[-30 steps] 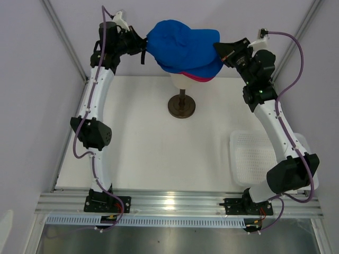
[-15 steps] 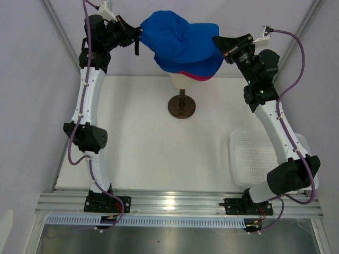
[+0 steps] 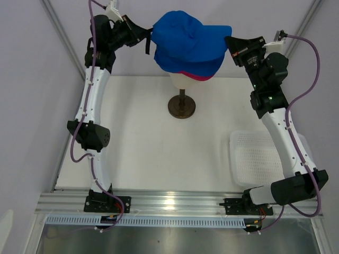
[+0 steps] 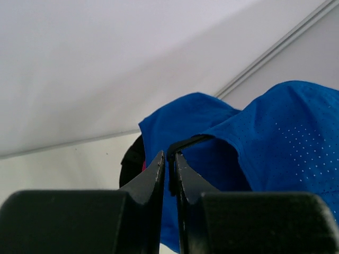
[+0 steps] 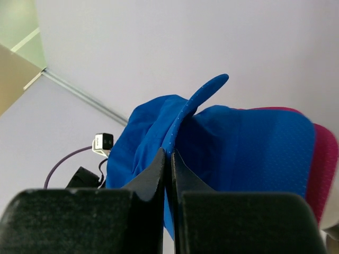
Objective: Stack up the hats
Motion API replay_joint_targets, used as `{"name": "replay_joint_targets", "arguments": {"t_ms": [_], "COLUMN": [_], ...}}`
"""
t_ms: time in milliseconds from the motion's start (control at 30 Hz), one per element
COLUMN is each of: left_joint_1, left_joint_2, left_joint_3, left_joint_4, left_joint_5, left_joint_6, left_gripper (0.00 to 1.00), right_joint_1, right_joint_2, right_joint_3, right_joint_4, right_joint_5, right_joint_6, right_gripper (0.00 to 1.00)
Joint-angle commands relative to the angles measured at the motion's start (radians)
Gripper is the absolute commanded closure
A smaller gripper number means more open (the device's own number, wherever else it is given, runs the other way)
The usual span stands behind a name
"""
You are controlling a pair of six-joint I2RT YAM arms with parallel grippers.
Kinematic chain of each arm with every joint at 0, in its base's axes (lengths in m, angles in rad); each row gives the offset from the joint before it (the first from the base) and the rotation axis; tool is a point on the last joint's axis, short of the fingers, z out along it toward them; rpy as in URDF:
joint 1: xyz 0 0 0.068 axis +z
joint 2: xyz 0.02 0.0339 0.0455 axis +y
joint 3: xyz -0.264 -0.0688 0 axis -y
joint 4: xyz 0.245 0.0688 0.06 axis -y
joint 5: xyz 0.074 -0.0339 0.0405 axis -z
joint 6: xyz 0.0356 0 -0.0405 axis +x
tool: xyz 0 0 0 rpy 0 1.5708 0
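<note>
A royal blue hat [image 3: 185,42] hangs in the air over the mannequin head, held from both sides. Under it sit another blue hat [image 3: 204,67] and a magenta-pink hat [image 3: 195,77], only its edge showing. My left gripper [image 3: 149,38] is shut on the top hat's black back strap [image 4: 183,144]. My right gripper [image 3: 229,47] is shut on the top hat's brim [image 5: 198,100]. The pink hat shows at the right edge of the right wrist view [image 5: 324,153].
The cream mannequin head [image 3: 180,82] stands on a dark round stand [image 3: 181,107] at the back middle of the white table. A white mesh basket [image 3: 257,159] lies at the right, under my right arm.
Both grippers have carried the top blue hat a little to the right and upward, and both arms have stretched higher.
</note>
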Motion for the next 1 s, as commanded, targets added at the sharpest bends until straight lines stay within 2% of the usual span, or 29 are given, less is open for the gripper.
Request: {"name": "replay_joint_targets", "arguments": {"t_ms": [0,300,500,700,867,967], "left_joint_1": [-0.011,0.005,0.012,0.047,0.092,0.104], "left_joint_2": [0.051,0.133,0.142,0.030,-0.073,-0.105], "left_joint_3": [0.012,0.000,-0.022,-0.054,-0.054,-0.049], "left_joint_4": [-0.060,-0.132,-0.192,-0.290,-0.352,-0.358], "left_joint_5": [-0.036,-0.062,-0.012,0.051,0.062,0.021], "left_joint_6": [0.061,0.089,0.141,0.265,0.380,0.414], "left_gripper": [0.85,0.87,0.89,0.90,0.91,0.92], "right_joint_1": [-0.035,-0.039,-0.038,-0.038,-0.038,-0.036], "right_joint_2": [-0.061,-0.023,0.020,0.024,0.040,0.046], "right_joint_3": [-0.014,-0.054,-0.057,-0.114,-0.123,-0.126], "right_joint_4": [-0.055,-0.090,-0.114,-0.067,-0.016,-0.010], "right_joint_5": [0.141,0.104,0.058,0.050,0.023,0.026], "right_joint_6": [-0.064,-0.102,-0.098,-0.064,-0.027,-0.020], "right_gripper": [1.00,1.00,1.00,1.00,1.00,1.00]}}
